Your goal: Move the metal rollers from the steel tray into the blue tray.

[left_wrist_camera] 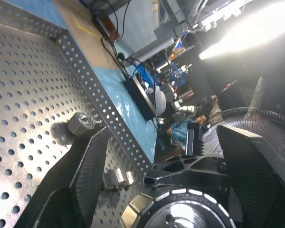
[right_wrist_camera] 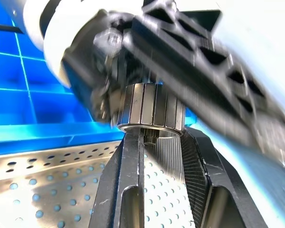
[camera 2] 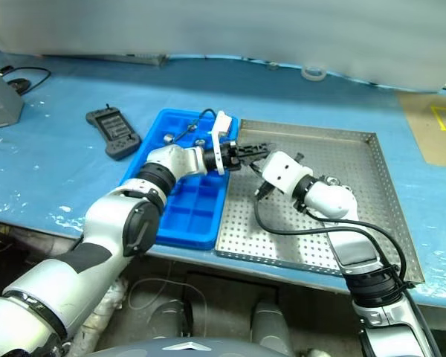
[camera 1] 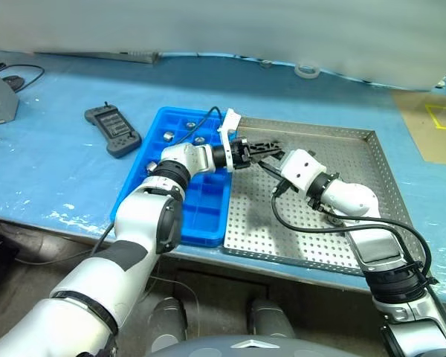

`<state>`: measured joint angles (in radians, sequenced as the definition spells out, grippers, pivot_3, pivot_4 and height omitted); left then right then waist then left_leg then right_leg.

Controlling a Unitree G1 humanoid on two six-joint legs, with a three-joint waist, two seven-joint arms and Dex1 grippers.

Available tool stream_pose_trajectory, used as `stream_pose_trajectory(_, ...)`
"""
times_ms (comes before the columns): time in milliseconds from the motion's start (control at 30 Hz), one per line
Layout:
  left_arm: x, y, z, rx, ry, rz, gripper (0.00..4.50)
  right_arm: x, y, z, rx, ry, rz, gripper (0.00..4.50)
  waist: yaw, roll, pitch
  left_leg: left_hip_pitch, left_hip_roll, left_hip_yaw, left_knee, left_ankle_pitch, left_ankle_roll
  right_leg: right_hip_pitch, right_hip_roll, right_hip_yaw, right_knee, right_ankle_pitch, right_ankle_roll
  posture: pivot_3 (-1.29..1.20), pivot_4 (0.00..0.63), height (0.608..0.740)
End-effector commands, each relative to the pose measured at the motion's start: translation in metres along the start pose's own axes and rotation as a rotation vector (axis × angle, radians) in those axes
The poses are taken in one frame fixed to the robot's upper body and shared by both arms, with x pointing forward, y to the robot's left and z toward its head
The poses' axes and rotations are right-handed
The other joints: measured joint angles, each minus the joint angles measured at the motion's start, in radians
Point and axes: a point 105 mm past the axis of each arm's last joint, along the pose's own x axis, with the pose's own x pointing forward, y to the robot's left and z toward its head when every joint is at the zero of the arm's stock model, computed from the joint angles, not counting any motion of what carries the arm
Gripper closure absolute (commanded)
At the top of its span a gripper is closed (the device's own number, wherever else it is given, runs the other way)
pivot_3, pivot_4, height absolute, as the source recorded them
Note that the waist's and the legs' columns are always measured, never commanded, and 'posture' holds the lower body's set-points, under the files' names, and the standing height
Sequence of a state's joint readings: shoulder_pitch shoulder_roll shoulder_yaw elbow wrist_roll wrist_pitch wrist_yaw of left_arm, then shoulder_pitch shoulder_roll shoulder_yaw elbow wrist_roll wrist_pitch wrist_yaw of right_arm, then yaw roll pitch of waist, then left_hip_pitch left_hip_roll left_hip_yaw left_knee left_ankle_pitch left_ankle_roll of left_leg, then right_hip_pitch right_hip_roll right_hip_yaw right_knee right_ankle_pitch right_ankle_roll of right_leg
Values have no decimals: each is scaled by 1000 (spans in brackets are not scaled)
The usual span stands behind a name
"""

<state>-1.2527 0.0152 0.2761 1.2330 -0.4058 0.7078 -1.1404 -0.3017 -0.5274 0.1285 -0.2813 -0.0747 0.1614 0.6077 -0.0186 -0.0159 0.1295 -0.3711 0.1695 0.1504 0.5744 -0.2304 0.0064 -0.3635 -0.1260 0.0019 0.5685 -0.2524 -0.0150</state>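
Roughly, two rollers (camera 1: pixel 168 135) in blue tray (camera 1: pixel 208 201)

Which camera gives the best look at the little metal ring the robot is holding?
The right wrist view: the held roller sits close up, pinched by the right end effector, its ribbed side plain. In the head views the meeting end effectors cover it. The left wrist view shows other rollers lying in the steel tray.

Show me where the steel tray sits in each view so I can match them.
Left eye view: steel tray, right of centre, beside the blue tray.
Right eye view: likewise right of centre.
Left wrist view: perforated floor behind the left gripper.
Right wrist view: perforated floor beneath the right gripper.
Shared landmark: the left gripper.
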Motion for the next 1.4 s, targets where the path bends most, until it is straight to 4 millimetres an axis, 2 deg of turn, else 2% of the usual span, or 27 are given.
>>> stream_pose_trajectory(33, -12, -18, 36, 85, -84, -40, 729, -3, -10, 12, -28, -45, -64, 3745, 0, 0, 0, 0, 0, 0, 0, 0, 0, 0, 0, 0, 0, 0, 0, -301, 150, 740)
stream_pose_trajectory(233, -52, -17, 65, 135, -172, 29, 729, -1, -5, 8, -14, -46, -66, 3745, 3, 0, 0, 0, 0, 0, -1, 1, -2, 0, 0, 0, 0, 0, 0, -265, 150, 740)
stream_pose_trajectory(333, -67, -16, 66, 203, -136, 75, 729, 2, -5, 9, -13, -55, -71, 3745, 4, 0, 0, 0, -1, 0, -2, 1, -2, 0, 0, -1, 0, 0, 0, -248, 150, 740)
stream_pose_trajectory(433, -76, -21, 46, 341, -5, 82, 729, 2, -11, 13, 28, -80, -92, 3745, 4, 1, 1, 0, -1, 0, -3, 1, -2, 0, 0, -1, 0, 0, 0, -219, 150, 740)
stream_pose_trajectory(533, -75, -30, 12, 359, 102, 14, 729, 8, -13, 19, 15, -99, -86, 3745, 7, 1, 1, -1, 0, 0, -4, 2, -3, -1, 0, -3, 1, 0, 0, -202, 150, 740)
stream_pose_trajectory(600, -74, -31, 0, 342, 133, -2, 729, 11, -13, 19, -8, -100, -74, 3745, 9, 0, 1, -3, -1, 0, -3, 3, -5, -1, 1, -4, 2, 0, 0, -196, 150, 740)
stream_pose_trajectory(733, -65, -23, 5, 408, 102, 47, 729, 12, -10, 20, -14, -108, -47, 3745, 14, 0, 1, -3, -1, 0, -1, 3, -5, 0, 1, -4, 2, -2, -3, -192, 150, 740)
stream_pose_trajectory(800, -60, -29, 10, 429, 77, 27, 729, 12, -11, 20, -16, -108, -46, 3745, 13, 0, 1, -4, -1, 0, 0, 3, -5, 0, 1, -4, 2, -2, -3, -192, 150, 740)
stream_pose_trajectory(933, -56, -22, 16, 385, 27, 48, 729, 10, -12, 20, -21, -105, -46, 3745, 9, 0, 1, -3, -1, 0, 1, 3, -5, 0, 1, -3, 2, -2, -3, -212, 150, 740)
stream_pose_trajectory(1267, -39, -12, 4, 343, 62, 44, 729, 6, -12, 18, -21, -90, -67, 3745, 5, 0, 1, -3, -1, 0, -1, 3, -5, 0, 2, -3, 2, 0, 0, -241, 150, 740)
stream_pose_trajectory(1400, -35, -15, 7, 336, 43, 29, 729, 5, -12, 17, -24, -87, -69, 3745, 4, 0, 1, -3, -1, 0, 0, 3, -5, 0, 2, -3, 2, 0, 0, -244, 150, 740)
